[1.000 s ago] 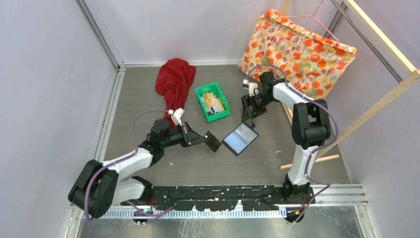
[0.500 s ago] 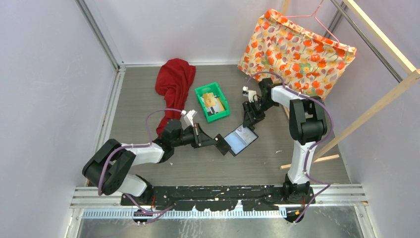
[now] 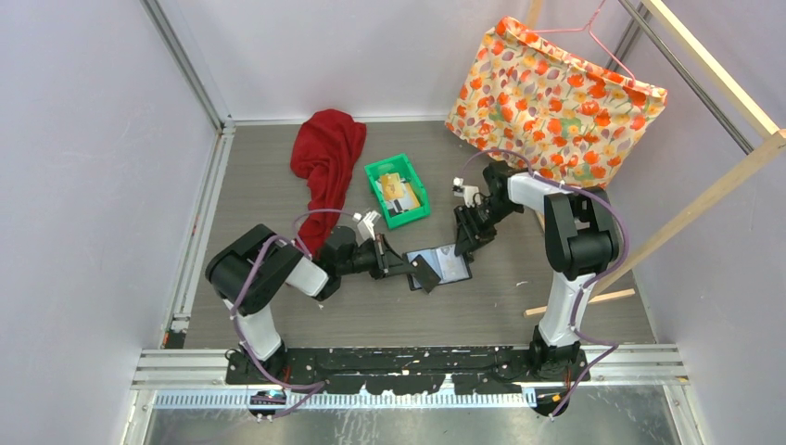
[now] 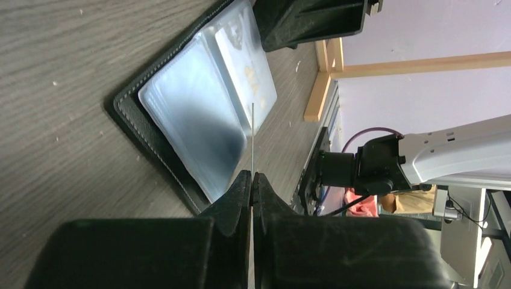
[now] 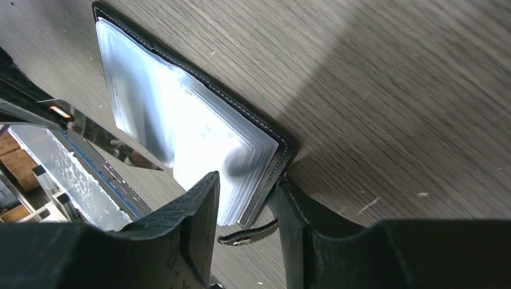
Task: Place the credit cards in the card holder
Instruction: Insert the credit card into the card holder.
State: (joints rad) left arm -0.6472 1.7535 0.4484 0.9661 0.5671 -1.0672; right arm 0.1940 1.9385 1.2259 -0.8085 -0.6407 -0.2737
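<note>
The card holder [image 3: 451,265] lies open on the table, its pale glossy pockets [image 4: 193,114] facing up. My left gripper [image 3: 422,273] is shut on a thin credit card [image 4: 253,132], seen edge-on, held over the holder's near side. My right gripper [image 5: 247,180] straddles the holder's far edge [image 5: 271,180]: one finger [image 5: 295,223] is against the black cover, and the other finger [image 5: 196,211] stands a little off the pockets. The snap tab [image 5: 250,233] hangs between the fingers. More credit cards [image 3: 400,193] lie in the green bin [image 3: 375,193].
A red cloth [image 3: 324,158] lies left of the bin. A floral bag [image 3: 556,93] hangs at the back right on a wooden rack, whose base bar [image 3: 593,298] lies on the table right of the holder.
My left arm has carried the card rightward to the holder. The right gripper has come down to the holder's far edge and narrowed its jaws. The holder has shifted left and turned.
</note>
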